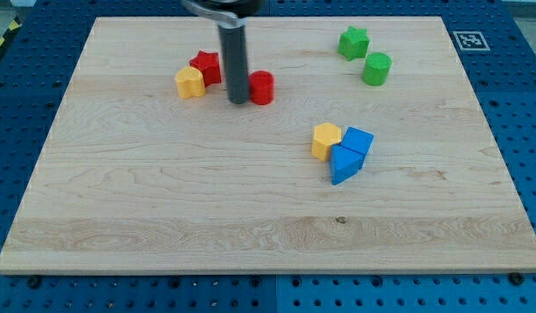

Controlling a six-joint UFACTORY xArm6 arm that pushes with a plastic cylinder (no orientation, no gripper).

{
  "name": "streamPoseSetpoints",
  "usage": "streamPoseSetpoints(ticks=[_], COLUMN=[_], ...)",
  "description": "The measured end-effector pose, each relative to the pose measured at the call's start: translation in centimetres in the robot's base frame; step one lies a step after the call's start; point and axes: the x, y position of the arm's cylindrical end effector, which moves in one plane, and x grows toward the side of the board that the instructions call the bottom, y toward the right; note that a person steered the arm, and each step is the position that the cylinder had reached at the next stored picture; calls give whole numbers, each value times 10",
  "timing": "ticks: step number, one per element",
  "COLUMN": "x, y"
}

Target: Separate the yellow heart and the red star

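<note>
Yellow heart-shaped block [190, 83] and red star-shaped block [206, 66] up in the view's top-left part of the pale wooden desk [164, 217] — pressed together, heart to the view's lower left of the star, no gap showing between them. Not yet separated, judging by that contact.

Just to the view's right of the pair: dark rod standing upright, my tip [237, 102] planted on the desk between the star and a red cylinder block [262, 88]. Close beside the cylinder, possibly touching it; apart from the star by a narrow strip of wood. No gripper on this rig — nothing that opens, closes or holds, only a bare rod end for pushing.

Step in hand, by the look of it: approach, lining up on the pair from the view's right. Next move calls for a path that catches only one of the two blocks — likely coming at the star along a line that misses the heart, or wedging into the seam between them. A straight shove toward the view's left risks carrying both along together.

Further out, well clear of the action: green star block [353, 42] and green cylinder block [377, 69] at the view's top right; near centre-right a tight cluster — yellow hexagonal block [325, 139], blue cube-like block [359, 140] and blue triangular block [342, 164].
</note>
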Motion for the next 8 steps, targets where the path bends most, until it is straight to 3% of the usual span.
streamPoseSetpoints(ticks=[3, 4, 5, 6, 7, 8], x=[-39, -59, -106, -130, -126, -91], y=[126, 138, 85, -14, -125, -187])
